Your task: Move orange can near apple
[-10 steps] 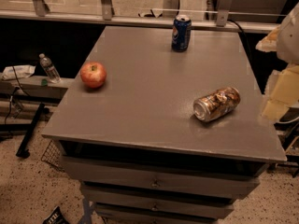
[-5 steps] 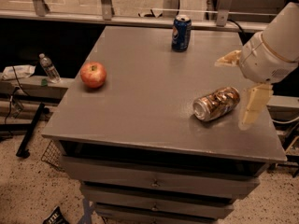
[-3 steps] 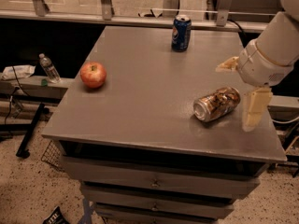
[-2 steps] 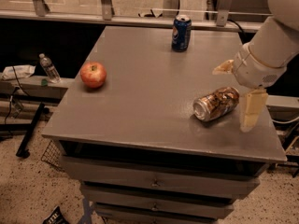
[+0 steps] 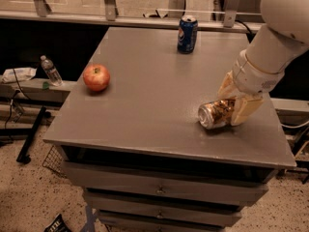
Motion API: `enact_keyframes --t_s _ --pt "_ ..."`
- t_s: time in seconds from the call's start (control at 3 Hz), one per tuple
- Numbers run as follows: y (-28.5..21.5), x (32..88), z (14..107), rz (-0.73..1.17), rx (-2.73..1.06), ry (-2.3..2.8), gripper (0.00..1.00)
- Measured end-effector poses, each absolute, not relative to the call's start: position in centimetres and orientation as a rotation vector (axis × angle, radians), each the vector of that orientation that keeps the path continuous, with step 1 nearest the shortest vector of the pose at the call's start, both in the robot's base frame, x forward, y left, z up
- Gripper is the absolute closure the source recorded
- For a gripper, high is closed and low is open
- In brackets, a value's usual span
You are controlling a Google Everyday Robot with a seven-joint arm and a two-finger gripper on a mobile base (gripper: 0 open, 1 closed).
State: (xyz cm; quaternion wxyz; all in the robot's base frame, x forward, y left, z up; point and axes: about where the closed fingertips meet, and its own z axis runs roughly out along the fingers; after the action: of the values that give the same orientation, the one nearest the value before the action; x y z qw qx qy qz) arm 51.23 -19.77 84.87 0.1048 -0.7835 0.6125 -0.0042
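— Where do we find the orange can (image 5: 217, 114)?
— Lying on its side on the smooth grey table (image 5: 145, 105), a mottled orange-brown cylinder with a silver end turned towards us. The table's right edge is near the can, the front edge a little further.
— And the gripper (image 5: 231, 105)?
— Right at the can. We see its cream fingers (image 5: 247, 109) spread, one on either side of the can's rear half; whether they press it we cannot tell.
— The apple (image 5: 96, 77)?
— Round and red, well to the left of the can, a broad stretch of grey tabletop between them. A blue can (image 5: 187, 34) stands upright beyond the orange can, by the far edge
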Motion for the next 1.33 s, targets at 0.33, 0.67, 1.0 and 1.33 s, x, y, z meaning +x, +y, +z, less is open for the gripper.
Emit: enact_keyframes --t_s 0.33,0.67,1.0,1.33 --pt "-19.3 51.4 84.2 0.001 -2.333 1.798 0.64" --pt "-18.9 51.9 84.3 -0.005 -2.342 1.863 0.85" --pt "-18.6 53.2 86.1 -0.008 -2.309 1.979 1.00" --pt "-17.9 54.8 90.2 -0.064 -2.183 2.132 1.00"
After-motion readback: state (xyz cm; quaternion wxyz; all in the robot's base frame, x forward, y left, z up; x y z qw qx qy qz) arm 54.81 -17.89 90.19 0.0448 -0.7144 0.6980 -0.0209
